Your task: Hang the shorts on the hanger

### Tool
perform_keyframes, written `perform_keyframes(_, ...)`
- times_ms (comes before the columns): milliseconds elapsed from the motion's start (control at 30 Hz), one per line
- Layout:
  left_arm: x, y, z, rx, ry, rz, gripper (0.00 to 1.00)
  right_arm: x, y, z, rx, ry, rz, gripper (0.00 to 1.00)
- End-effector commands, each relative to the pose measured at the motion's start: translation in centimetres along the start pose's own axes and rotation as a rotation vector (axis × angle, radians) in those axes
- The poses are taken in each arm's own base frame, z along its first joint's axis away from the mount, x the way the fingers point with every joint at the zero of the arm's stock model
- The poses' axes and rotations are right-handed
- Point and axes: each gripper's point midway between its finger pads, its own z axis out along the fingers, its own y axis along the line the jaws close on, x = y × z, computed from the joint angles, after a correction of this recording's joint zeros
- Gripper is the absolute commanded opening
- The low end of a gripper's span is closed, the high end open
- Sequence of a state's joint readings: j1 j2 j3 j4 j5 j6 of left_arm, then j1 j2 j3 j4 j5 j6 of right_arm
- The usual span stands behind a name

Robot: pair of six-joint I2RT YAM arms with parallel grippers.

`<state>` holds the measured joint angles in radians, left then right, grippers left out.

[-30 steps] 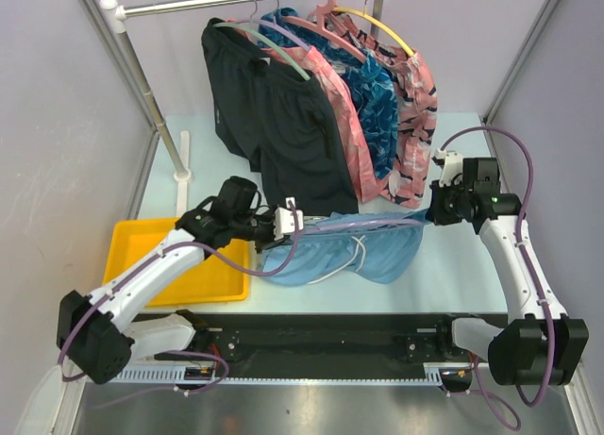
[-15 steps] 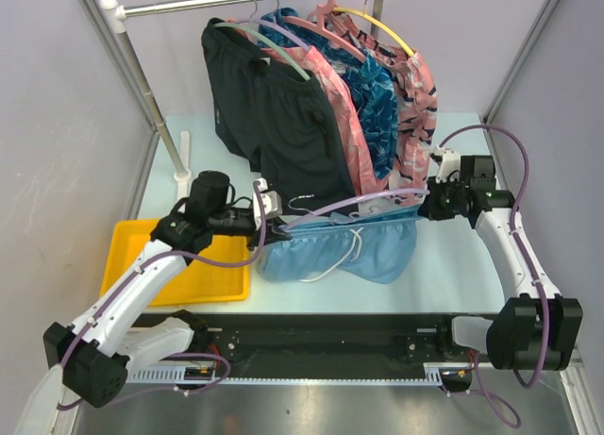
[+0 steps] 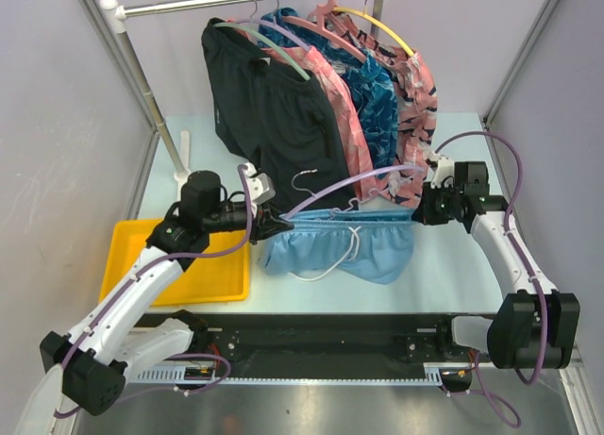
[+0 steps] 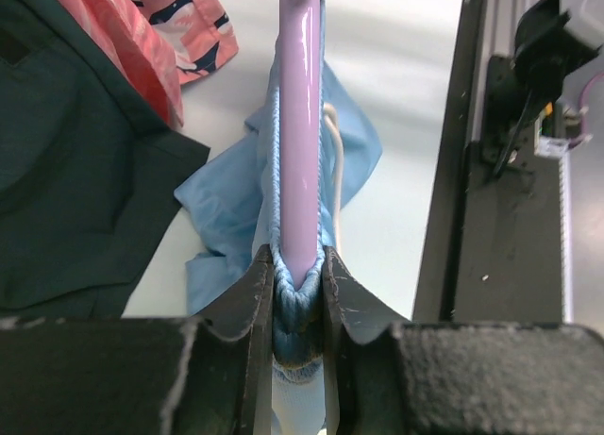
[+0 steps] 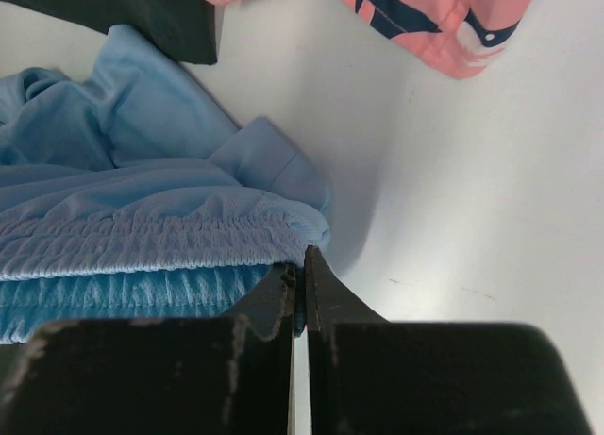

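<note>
Left wrist: left fingers (image 4: 247, 312) pinch hanger (image 4: 300, 124) end plus shorts (image 4: 226, 209) waistband; right fingers (image 5: 269, 308) clamp waistband corner. Likely soft, floppy; grip elastic.

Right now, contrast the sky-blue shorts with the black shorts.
The sky-blue shorts are held over the table by the left claw and right claw; the black shorts hang from the rail. The sky-blue shorts are only partly on a lavender hanger; the black shorts are fully on a pale green hanger. Both hang waistband-up.

Robot lab cell: plain lavender walls (image 3: 47, 124), metal garment rail (image 3: 189, 5).
</note>
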<state>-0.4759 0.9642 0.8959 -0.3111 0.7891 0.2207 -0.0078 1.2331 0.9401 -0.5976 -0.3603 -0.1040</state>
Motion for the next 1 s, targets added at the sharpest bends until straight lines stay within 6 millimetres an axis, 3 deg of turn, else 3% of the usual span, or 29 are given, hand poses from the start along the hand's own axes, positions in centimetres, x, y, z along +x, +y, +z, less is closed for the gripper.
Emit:
perform_keyframes(0,-5.4,-0.5,-1.3,0.002,-0.179,0.014,0.00,-0.9,-5.1,-0.4,0.250,-0.049,-0.028,0.00)
perform_keyframes(233,-5.8,-0.6,-1.4,0.006,-0.195,0.033,0.00,-0.9,-5.5,0.8,0.254,-0.039,-0.006,0.00)
perform_keyframes(367,-6.4,1.2,-1.4,-0.093,-0.213,0.005,0.00,-1.0,-3.7,0.8,0.193,-0.048,0.001,0.00)
perform_keyframes(533,-8.6,0.6,-1.2,-0.041,-0.306,-0.043,0.00,-0.2,-0.9,1.4,0.097,-0.032,-0.017,0.00)
perform_keyframes(833,-11.1,0.2,-1.2,0.005,-0.379,-0.075,0.00,0.9,-1.1,3.1,0.080,0.013,0.008,0.00)
perform_keyframes(967,-10.1,-1.5,-1.4,0.093,-0.308,0.032,0.00,-0.2,-2.1,2.7,0.089,-0.019,0.011,0.00)
